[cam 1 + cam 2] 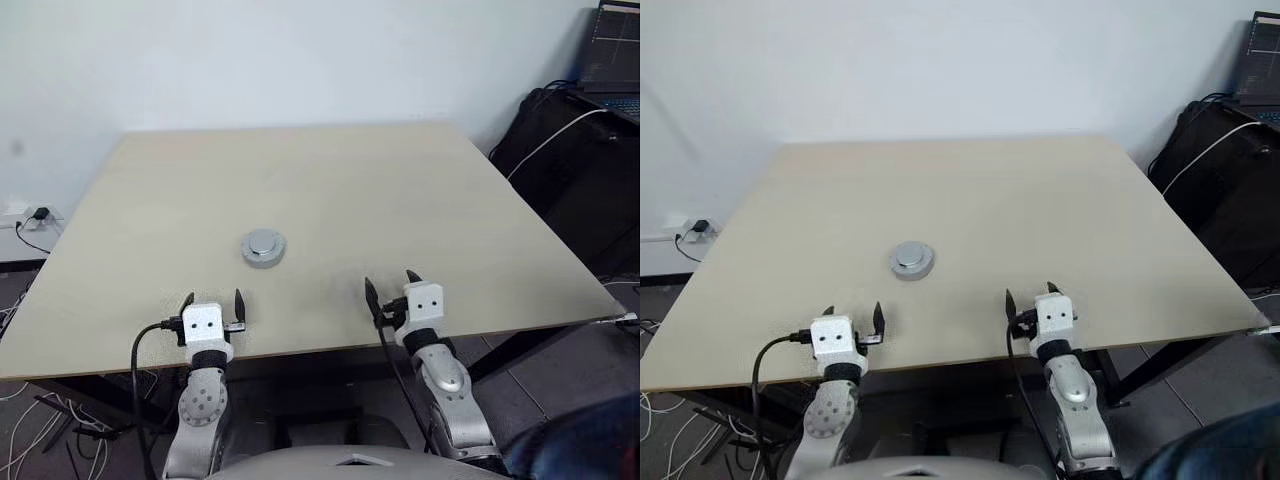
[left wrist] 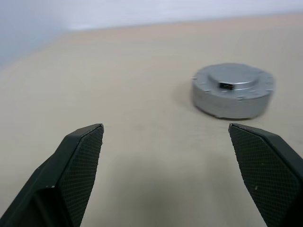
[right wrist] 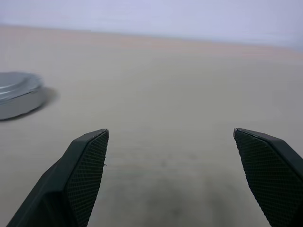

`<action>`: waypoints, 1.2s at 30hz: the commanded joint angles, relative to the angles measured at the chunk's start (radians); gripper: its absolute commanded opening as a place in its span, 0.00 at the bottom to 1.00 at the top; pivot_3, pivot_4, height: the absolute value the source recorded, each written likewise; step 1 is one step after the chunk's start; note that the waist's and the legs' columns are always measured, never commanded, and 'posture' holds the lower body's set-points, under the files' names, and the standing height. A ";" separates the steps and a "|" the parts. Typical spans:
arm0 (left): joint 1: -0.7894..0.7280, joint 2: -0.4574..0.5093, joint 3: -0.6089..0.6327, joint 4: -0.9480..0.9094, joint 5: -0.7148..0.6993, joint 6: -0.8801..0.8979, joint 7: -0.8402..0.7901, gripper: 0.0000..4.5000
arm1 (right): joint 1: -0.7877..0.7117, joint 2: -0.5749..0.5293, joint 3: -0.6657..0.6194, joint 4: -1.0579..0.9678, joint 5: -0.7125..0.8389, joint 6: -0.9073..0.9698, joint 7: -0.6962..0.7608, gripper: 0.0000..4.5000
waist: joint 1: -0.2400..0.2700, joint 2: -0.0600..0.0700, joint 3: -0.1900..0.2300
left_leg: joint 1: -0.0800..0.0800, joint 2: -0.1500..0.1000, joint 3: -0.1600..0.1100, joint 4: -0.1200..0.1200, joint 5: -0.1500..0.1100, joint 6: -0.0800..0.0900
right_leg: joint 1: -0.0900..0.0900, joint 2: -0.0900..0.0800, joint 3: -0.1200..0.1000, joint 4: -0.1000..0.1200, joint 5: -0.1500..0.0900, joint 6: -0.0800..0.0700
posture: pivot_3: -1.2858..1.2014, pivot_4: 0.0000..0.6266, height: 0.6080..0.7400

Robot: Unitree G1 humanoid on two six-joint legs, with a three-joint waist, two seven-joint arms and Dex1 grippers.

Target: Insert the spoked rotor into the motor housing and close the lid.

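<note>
The closed motor housing (image 1: 264,248) sits mid-table (image 1: 450,220), at about one o'clock from the nearer left gripper (image 1: 213,301); the right gripper (image 1: 391,286) is also spread, empty.

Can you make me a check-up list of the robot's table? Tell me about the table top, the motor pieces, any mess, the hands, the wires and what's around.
Surface: beige table, flat and bare around one part.
Job's things: the motor housing sits mid-table with the lid on top, smooth side up; rotor not visible, presumably inside.
Clutter: nothing seen.
Hands: left hand and right hand both open, holding nothing, over the near edge, apart from the housing.
Cables: black cable running to the left wrist; white cable across the black bag.
Surroundings: white wall, wall socket, black bag, laptop on the right.
</note>
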 commanded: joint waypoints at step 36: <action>-0.042 -0.025 -0.004 0.068 -0.035 -0.126 -0.111 1.00 | 0.008 0.059 -0.082 0.016 0.034 -0.004 -0.051 1.00 | -0.002 0.002 -0.001 | 0.000 0.001 0.000 0.001 0.000 0.000 | -0.001 0.001 -0.001 0.000 0.000 0.000 | 0.52 0.00 1.00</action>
